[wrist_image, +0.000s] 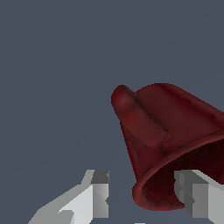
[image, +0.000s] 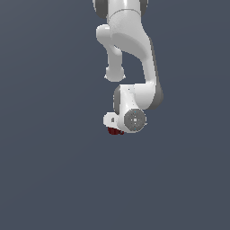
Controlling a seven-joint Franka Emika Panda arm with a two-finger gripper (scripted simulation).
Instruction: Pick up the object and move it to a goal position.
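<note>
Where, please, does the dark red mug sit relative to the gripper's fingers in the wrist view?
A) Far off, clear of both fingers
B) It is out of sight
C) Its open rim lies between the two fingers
C: the mug shows its open rim between the two fingers of the gripper, one finger overlapping the rim.

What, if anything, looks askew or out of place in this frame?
The dark red mug seems tipped rather than upright: the wrist view looks into its open mouth, handle on its side. One end effector finger sits across its rim, the other outside. Nothing looks spilled or damaged.
</note>
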